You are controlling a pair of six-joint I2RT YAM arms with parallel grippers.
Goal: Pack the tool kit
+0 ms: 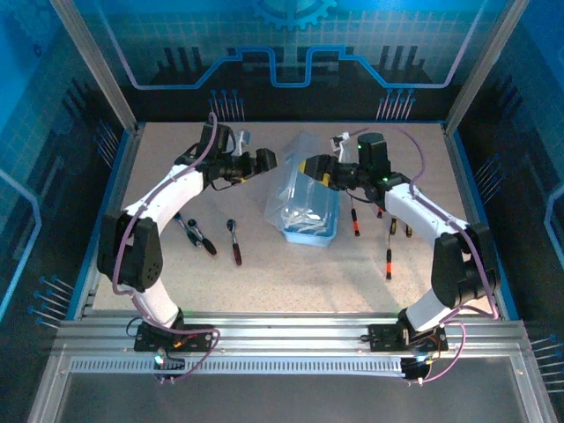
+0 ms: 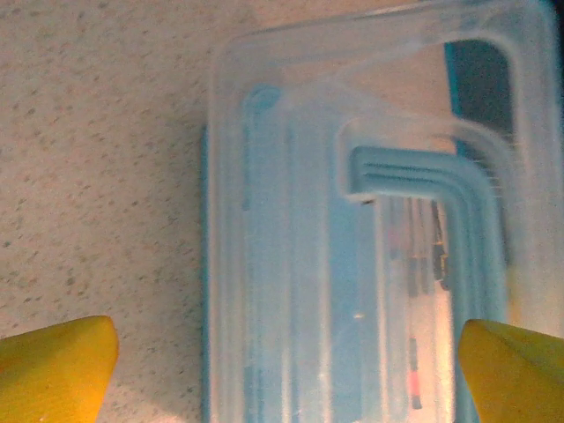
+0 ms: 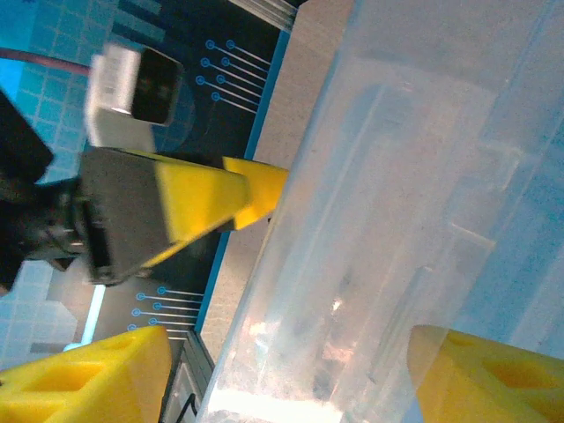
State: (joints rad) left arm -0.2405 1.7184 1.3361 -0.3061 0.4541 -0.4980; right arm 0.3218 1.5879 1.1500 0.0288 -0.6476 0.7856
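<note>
The tool kit [image 1: 310, 231], a translucent light-blue case, sits mid-table with its clear lid [image 1: 295, 176] raised. My left gripper [image 1: 264, 161] hangs open just left of the lid. In the left wrist view the left gripper [image 2: 286, 374] spans the kit [image 2: 291, 264] with wide yellow fingertips [image 2: 53, 366], touching nothing. My right gripper [image 1: 311, 167] is at the lid's right side. In the right wrist view this gripper [image 3: 286, 379] is open around the lid [image 3: 397, 220], one finger [image 3: 88, 383] clear of it. Black-and-red screwdrivers [image 1: 354, 216] lie right of the case.
Pliers [image 1: 196, 233] and a dark ratchet [image 1: 234, 242] lie left of the case. More screwdrivers [image 1: 389, 256] lie near the right arm. Blue rails [image 1: 115, 189] and cage walls border the table. Through the lid I see a red-and-black tool [image 2: 414, 374].
</note>
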